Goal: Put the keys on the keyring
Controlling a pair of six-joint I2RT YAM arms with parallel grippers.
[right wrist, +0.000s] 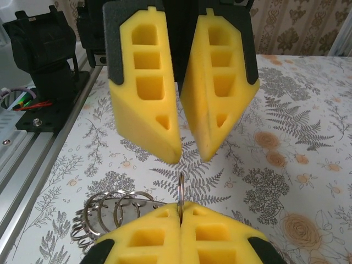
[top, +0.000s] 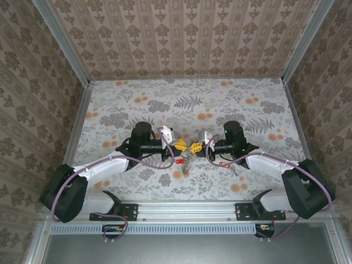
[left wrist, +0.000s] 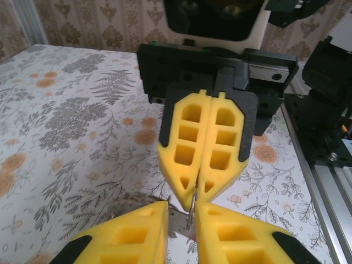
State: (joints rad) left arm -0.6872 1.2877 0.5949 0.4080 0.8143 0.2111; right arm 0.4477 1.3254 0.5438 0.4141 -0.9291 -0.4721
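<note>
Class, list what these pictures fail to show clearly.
1. Top view: red-tagged silvery keys, too small to count.
2. Right wrist view: silvery metal keyring, held loop's lower part hidden inside the shut right gripper.
3. Left wrist view: keyring mostly hidden behind the left gripper.

I see soft, even light across the table point(top: 231, 99), probably from overhead; only faint shadows fall on it. Wallpaper point(left wrist: 82, 22) beyond the table looks slightly soft on wrist feeds.

White-and-black arms point(top: 104, 170), purple cables point(top: 66, 181), yellow foam fingers point(right wrist: 146, 82) (square pockets moulded in), black bases point(top: 122, 210)
</note>
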